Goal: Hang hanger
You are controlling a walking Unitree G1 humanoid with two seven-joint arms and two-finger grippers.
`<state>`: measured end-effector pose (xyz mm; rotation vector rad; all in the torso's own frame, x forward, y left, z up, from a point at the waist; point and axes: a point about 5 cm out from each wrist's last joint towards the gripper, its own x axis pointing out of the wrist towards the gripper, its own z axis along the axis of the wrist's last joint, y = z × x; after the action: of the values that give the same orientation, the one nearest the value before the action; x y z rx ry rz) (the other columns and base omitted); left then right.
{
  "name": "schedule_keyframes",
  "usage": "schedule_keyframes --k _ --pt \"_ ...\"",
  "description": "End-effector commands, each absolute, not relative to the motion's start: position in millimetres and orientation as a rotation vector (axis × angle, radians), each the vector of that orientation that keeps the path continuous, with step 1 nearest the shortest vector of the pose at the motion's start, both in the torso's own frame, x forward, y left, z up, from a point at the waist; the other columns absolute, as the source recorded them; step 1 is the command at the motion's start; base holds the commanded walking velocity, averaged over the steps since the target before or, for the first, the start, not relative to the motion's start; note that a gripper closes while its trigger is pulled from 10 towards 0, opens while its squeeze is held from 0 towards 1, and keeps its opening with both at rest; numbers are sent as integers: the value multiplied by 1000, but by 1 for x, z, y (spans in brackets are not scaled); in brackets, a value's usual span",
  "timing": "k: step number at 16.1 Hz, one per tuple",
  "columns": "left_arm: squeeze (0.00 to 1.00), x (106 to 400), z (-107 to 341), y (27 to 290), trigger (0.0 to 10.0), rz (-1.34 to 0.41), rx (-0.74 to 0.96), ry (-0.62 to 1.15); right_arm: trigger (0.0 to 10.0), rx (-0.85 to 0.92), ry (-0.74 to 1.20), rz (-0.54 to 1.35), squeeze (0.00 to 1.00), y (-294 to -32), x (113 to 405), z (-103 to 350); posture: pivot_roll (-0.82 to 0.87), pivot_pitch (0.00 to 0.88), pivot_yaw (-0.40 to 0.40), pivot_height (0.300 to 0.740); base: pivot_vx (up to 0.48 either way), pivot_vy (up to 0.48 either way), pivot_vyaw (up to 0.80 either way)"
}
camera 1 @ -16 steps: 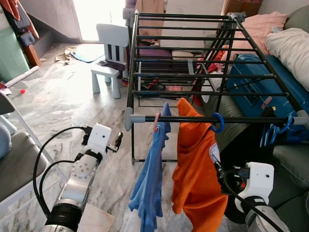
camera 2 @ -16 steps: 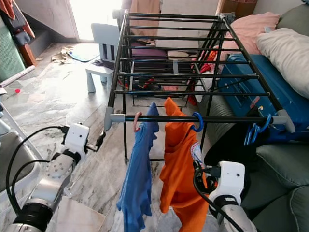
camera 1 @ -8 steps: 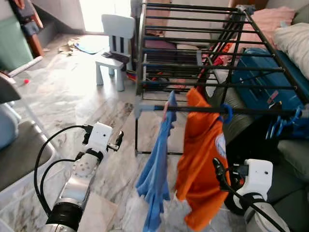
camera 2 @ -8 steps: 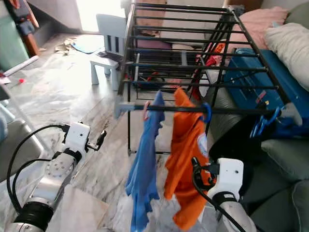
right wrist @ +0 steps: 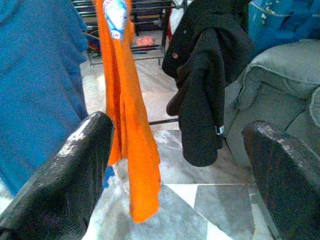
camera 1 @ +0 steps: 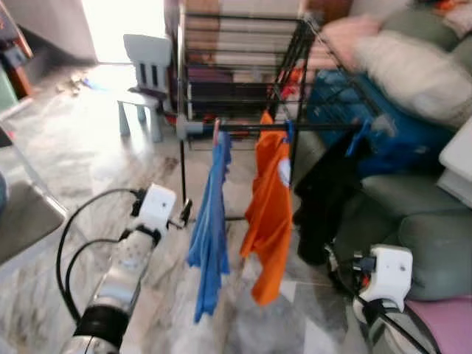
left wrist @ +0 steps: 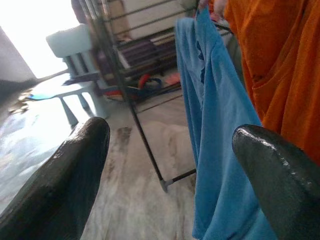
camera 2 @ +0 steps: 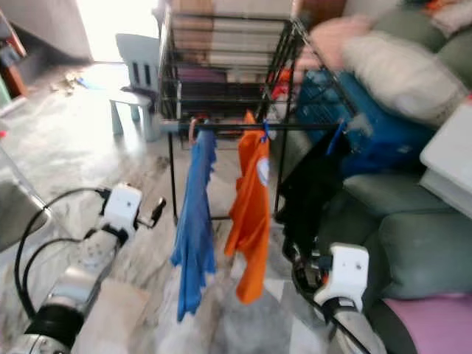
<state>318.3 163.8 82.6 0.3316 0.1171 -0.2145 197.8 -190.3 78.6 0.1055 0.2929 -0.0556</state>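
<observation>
A black metal drying rack (camera 1: 243, 66) stands on a grey-and-white marbled tile floor (camera 1: 66, 155) in a cluttered living room, daylight flooding in from a doorway at the far left. Along the rack's near rail hang three garments: a blue shirt (camera 1: 209, 228) on a pink hanger (camera 1: 215, 131) at the rail's left end, an orange shirt (camera 1: 269, 206) on a blue hanger (camera 1: 289, 131) just beside it, and a black garment (camera 1: 324, 192) toward the rail's right end. The orange shirt carries a round white-and-blue badge (right wrist: 116, 12); its lettering is too blurred to read. A pale blue child's chair (camera 1: 144, 81) stands beyond the rack's left side. To the right sit a grey-green sofa (camera 1: 413, 221), a blue case (camera 1: 369, 125) and heaped pillows (camera 1: 413, 66).

The left gripper (left wrist: 170, 165) hovers low before the blue shirt, fingers spread wide and empty. The right gripper (right wrist: 185, 165) faces the orange and black garments, likewise parted and holding nothing.
</observation>
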Motion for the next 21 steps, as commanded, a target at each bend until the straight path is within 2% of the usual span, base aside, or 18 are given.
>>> schedule_keyframes --k 1,5,6,7,8,9,10,16,17,18,21 --pt "0 317 80 168 10000 -206 341 133 10000 101 274 -57 1000 -191 202 83 12 0 -39 740 -349 0 0" --pt "0 317 81 169 10000 -201 356 128 10000 106 276 -65 1000 -191 201 80 12 0 -37 740 -147 0 0" --pt "0 319 81 168 10000 -192 361 121 10000 114 267 -53 882 -189 203 81 12 0 -35 740 0 0 0" --pt "0 321 81 168 10000 -182 362 118 10000 122 253 -38 839 -186 206 83 13 0 -37 740 0 0 0" --pt "0 322 81 169 10000 -172 369 120 10000 123 247 -33 663 -185 208 83 12 0 -38 740 0 0 0" --pt "0 323 80 169 10000 -167 365 131 10000 121 237 -23 549 -183 211 85 11 0 -37 740 0 0 0" --pt "0 323 79 169 10000 -171 361 137 10000 122 232 -18 278 -183 212 86 11 0 -37 740 0 0 0" --pt "0 326 74 165 10000 -178 386 166 10000 126 221 -3 275 -176 216 84 10 0 -25 740 0 0 574" --pt "0 326 72 166 10000 -176 394 180 10000 134 215 -17 208 -178 216 83 10 0 -22 740 0 0 0" --pt "0 325 69 166 10000 -177 394 206 10000 143 204 -38 16 -181 217 83 13 0 -11 740 0 0 0" --pt "0 320 60 176 10000 -162 358 271 10000 143 184 -92 0 -189 219 80 24 0 7 740 0 0 0"
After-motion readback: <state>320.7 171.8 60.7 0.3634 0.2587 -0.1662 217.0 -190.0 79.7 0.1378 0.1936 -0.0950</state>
